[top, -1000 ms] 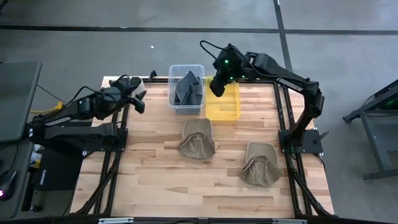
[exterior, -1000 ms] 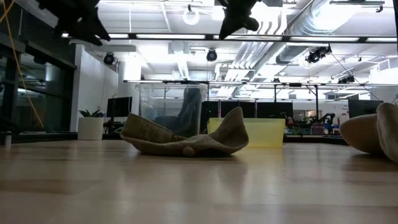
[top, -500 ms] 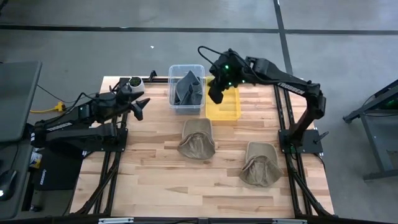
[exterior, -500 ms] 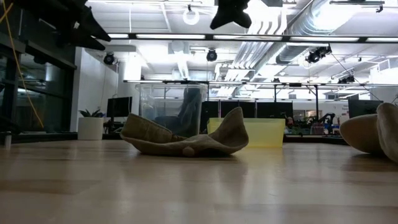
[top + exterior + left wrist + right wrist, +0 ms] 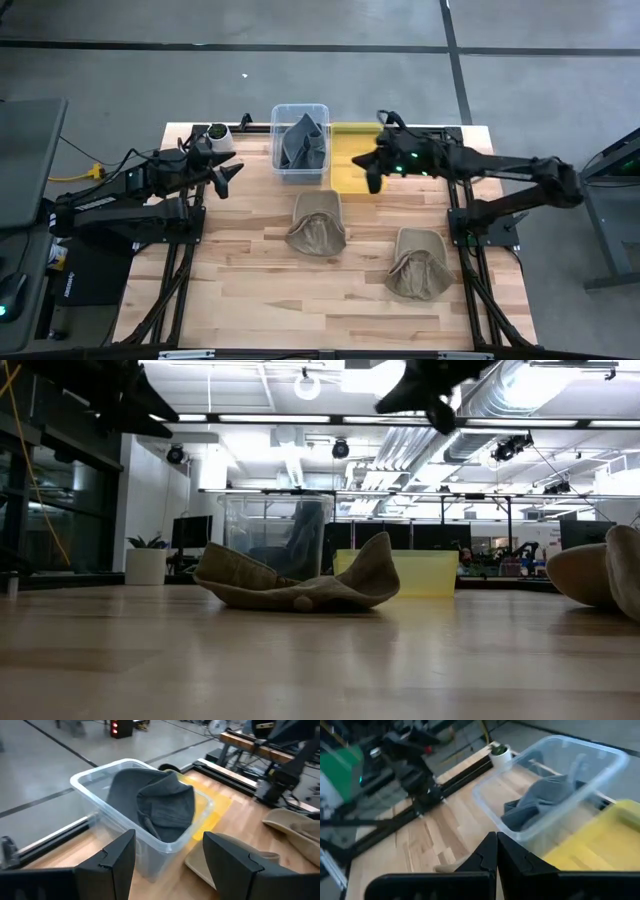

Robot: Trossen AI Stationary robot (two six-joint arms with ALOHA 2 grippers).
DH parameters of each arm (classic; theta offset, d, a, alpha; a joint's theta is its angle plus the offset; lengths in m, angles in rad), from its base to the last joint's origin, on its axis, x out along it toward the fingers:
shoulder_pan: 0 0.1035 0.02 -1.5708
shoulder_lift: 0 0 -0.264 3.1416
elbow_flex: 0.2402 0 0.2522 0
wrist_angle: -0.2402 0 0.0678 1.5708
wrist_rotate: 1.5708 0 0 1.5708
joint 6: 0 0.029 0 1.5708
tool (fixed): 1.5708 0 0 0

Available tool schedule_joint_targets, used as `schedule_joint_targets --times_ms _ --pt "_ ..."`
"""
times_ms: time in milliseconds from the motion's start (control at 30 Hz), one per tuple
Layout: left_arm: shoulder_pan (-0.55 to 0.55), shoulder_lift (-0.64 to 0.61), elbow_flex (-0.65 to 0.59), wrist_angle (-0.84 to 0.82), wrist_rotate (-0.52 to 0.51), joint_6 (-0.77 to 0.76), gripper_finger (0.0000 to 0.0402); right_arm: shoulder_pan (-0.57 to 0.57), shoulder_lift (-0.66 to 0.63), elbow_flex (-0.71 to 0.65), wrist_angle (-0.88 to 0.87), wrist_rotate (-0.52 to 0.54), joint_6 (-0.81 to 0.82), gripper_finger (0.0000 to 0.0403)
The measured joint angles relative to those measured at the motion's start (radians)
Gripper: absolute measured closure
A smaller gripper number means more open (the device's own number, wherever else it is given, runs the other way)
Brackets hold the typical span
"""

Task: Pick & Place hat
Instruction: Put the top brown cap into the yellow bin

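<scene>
Two tan hats lie on the wooden table (image 5: pixel 250 290): one hat at the near right (image 5: pixel 420 262), a second hat at mid-table (image 5: pixel 317 222), crumpled just in front of the bins. Behind it stand a clear bin (image 5: pixel 300 110) with a grey hat (image 5: pixel 303 143) slumped inside and, touching its side, a yellow bin (image 5: pixel 358 175) that looks empty. The right gripper (image 5: pixel 371 170) hangs above the yellow bin with its fingers pressed together, holding nothing. The left gripper (image 5: pixel 228 175) hovers beside the clear bin, well above the wood, fingers half open and empty, facing the bin. A clean pick would likely mean opening over the mid-table hat, coming straight down on a raised fold of its crown or brim, and pinching enough fabric that it cannot slip during the carry.
</scene>
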Motion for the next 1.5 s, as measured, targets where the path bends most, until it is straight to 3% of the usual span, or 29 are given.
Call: schedule_joint_targets --times_ms 167,333,433,600,867,1100,1233,1500 --pt "0.0 0.0 0.0 0.004 0.031 0.0 0.0193 0.039 -0.136 -0.131 0.067 0.014 0.059 0.0402" --pt "0.0 0.0 0.0 0.034 0.057 -0.001 0.0193 -0.002 -0.282 -0.136 0.083 0.19 0.016 0.0388" --pt "0.0 0.0 0.0 0.042 0.085 -0.015 0.0193 -0.036 -0.356 -0.137 0.074 0.216 -0.019 0.0368" --pt "0.0 0.0 0.0 0.049 0.162 -0.066 0.0193 -0.075 -0.424 -0.136 0.021 0.131 -0.062 0.0318" --pt "0.0 0.042 0.0 0.082 0.354 -0.16 0.0193 -0.057 -0.376 -0.167 -0.098 -0.135 -0.085 0.0237" --pt "-0.008 0.136 0.0 0.078 0.534 -0.286 0.0193 0.034 -0.269 -0.208 -0.117 -0.203 -0.139 0.0222" --pt "-0.079 0.193 0.0 0.079 0.485 -0.35 0.0193 0.093 -0.205 -0.232 -0.108 -0.173 -0.058 0.0221" --pt "-0.286 0.285 0.0 0.08 0.292 -0.487 0.0193 0.187 -0.073 -0.245 -0.094 -0.055 0.381 0.0221"
